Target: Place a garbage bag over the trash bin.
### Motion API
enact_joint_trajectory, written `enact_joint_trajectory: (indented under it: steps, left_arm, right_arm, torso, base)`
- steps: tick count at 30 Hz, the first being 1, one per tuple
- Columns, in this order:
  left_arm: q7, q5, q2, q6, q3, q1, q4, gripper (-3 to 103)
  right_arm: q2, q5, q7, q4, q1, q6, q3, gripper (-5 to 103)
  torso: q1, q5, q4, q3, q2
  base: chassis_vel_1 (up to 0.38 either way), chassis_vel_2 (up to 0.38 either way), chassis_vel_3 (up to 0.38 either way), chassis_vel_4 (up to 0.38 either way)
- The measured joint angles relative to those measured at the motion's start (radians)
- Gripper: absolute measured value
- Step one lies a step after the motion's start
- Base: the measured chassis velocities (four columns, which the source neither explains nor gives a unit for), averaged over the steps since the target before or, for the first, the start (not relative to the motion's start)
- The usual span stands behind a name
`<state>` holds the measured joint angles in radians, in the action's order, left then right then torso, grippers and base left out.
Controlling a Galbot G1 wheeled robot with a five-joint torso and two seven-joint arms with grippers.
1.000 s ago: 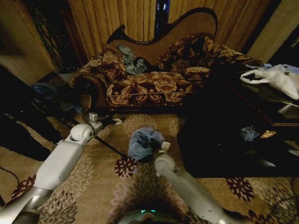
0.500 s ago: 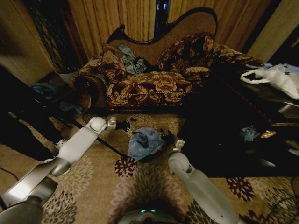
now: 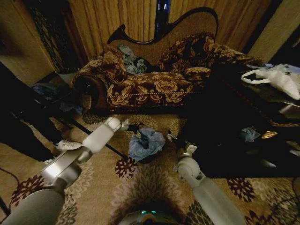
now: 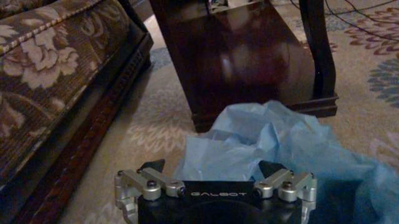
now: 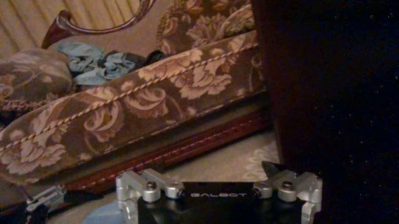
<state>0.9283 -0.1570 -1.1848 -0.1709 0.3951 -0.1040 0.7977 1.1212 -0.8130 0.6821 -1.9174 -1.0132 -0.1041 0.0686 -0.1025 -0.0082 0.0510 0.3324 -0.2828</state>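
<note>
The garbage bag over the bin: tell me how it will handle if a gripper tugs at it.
The garbage bag lies crumpled in loose folds over the trash bin, so it is probably floppy and will bunch rather than hold shape. Its thin film looks very light and may be slippery, likely to slide off the rim. The left gripper is beside it.

A dim room. Wooden panelling [image 3: 117, 18] fills the upper part of the head view. In front of it, upper centre, stands a sofa [image 3: 150, 84] with a curved dark wood back and floral brown and gold cushions; some blue-grey cloth [image 3: 133, 61] lies on its seat. The floor is covered by a tan carpet [image 3: 140, 183] with dark red flower patterns. At the right sits a dark polished wooden table [image 3: 234, 136], a white plastic bag [image 3: 276, 77] on top.
</note>
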Motion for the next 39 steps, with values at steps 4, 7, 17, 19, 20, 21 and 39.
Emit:
enact_joint_trajectory:
  steps: [4, 7, 17, 19, 20, 21, 39]
  left_arm:
    - [0.001, 0.006, -0.018, 0.003, 0.005, 0.002, -0.011, 100]
    - [-0.021, 0.011, -0.027, 0.029, 0.005, 0.002, -0.012, 100]
    - [-0.123, -0.007, -0.025, 0.085, -0.005, 0.003, -0.025, 82]
    - [-0.149, -0.026, -0.027, 0.103, -0.013, -0.006, -0.037, 74]
    - [-0.164, -0.039, -0.029, 0.114, -0.017, -0.008, -0.044, 74]
    - [-0.164, -0.039, -0.029, 0.114, -0.017, -0.008, -0.044, 74]
    - [-0.439, -0.322, -0.092, 0.314, -0.125, -0.040, -0.254, 23]
  right_arm:
    - [-0.003, -0.001, 0.000, -0.005, -0.009, 0.002, 0.015, 100]
    - [-0.009, 0.002, -0.009, -0.005, -0.018, 0.005, 0.028, 100]
    - [-0.019, 0.004, -0.012, 0.001, -0.022, 0.013, 0.024, 100]
    - [-0.023, 0.003, -0.011, 0.001, -0.023, 0.016, 0.020, 100]
    - [-0.025, 0.003, -0.011, 0.000, -0.023, 0.017, 0.018, 100]
    - [-0.025, 0.003, -0.011, 0.000, -0.023, 0.017, 0.018, 100]
    - [-0.035, 0.074, -0.014, -0.039, -0.091, 0.034, 0.018, 100]
  torso:
    - [0.000, -0.0003, -0.0002, 0.000, 0.000]
    - [0.000, -0.0002, -0.0001, 0.000, 0.000]
    - [0.000, -0.0001, -0.0002, 0.000, 0.000]
    - [0.000, -0.0002, -0.0002, 0.000, 0.000]
    - [0.000, -0.0002, -0.0003, 0.000, 0.000]
    - [0.000, -0.0002, -0.0003, 0.000, 0.000]
    - [0.000, -0.0004, -0.0002, 0.000, 0.000]
  base:
    - [0.000, 0.000, 0.000, 0.000]
    - [0.000, 0.000, 0.000, 0.000]
    - [0.000, 0.000, 0.000, 0.000]
    - [0.000, 0.000, 0.000, 0.000]
    - [0.000, 0.000, 0.000, 0.000]
    - [0.000, 0.000, 0.000, 0.000]
    - [0.000, 0.000, 0.000, 0.000]
